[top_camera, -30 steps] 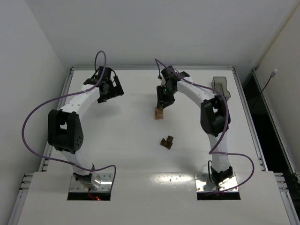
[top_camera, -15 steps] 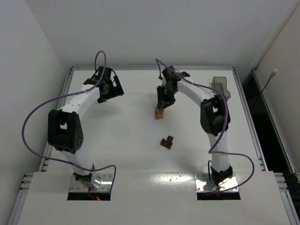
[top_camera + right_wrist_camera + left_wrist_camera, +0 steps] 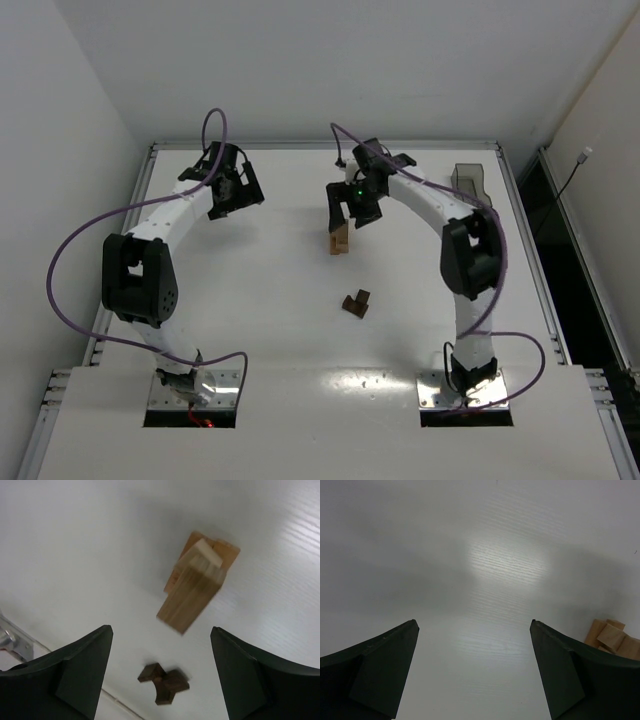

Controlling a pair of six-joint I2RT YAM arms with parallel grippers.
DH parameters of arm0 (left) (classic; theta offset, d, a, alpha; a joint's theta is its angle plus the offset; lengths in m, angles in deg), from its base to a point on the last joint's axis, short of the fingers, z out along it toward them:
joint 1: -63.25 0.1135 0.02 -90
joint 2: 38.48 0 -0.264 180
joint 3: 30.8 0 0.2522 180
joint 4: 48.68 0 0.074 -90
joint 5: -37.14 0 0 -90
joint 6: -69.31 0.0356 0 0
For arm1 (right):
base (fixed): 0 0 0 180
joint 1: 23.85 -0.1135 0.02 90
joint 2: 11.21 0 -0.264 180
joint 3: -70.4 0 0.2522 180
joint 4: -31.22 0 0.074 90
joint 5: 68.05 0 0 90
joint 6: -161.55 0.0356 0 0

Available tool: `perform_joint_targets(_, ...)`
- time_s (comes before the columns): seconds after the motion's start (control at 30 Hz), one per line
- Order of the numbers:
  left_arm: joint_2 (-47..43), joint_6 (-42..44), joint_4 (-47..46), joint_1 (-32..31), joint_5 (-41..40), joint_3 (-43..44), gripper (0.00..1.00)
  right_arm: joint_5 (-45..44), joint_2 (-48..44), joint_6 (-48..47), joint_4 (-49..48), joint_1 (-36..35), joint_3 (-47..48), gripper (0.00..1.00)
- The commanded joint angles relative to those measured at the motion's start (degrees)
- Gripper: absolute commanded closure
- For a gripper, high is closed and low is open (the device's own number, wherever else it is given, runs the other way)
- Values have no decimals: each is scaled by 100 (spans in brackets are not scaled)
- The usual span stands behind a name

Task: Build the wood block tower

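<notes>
Right tool (image 3: 349,212): jaws wide apart, gripping nothing, hanging just above the tower top and not touching it.
Left tool (image 3: 236,192): jaws wide apart and empty, over bare bench (image 3: 250,290) at the far left, well apart from all the wood.
Tower (image 3: 341,240): narrow upright column of light tan cubes on a slightly wider tan base, standing free near the middle of the bench. Seen at a slant from the right wrist camera.
Dark brown blocks (image 3: 356,303): small loose cluster, pieces touching one another, flat on the bench and apart from the tower.
Key relation: cluster on the near side of the tower, toward the arm bases and a little to the right. In the right wrist view, low in the frame between the two fingers.
Long axis: tower vertical. Cluster star-shaped from above, with no clear long axis.
Nearer arm: right, by a good margin.
Likely step: tan column standing, dark pieces not yet on it.
Next move, as a judgement: lift clear of the column, draw back toward the bases, then lower over the cluster.
Risk: a finger brushing the slim column on the way.
Bin (image 3: 470,184): smoky plastic, far right of the bench, contents not discernible.
</notes>
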Motion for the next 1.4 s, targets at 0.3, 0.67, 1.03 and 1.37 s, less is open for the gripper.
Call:
perform_joint_targets(0.3,-634,232,-314,-79,47,-470,8,-979,-4994,-4398,-1402,-301,-4967,34)
perform_joint_targets(0.67,-775,1578,-350,-255,1252,-409,8,29,-7387,-8353,-1702,-302,-7396,51)
perform_joint_targets(1.03,-529,1639,-245,-202,1445,-234,8,2393,-5758,-10544,327,-442,-5956,54)
perform_joint_targets(1.37,-133,1639,-140,-96,1550,48,8,2220,-4066,-12064,1331,-609,-4829,59)
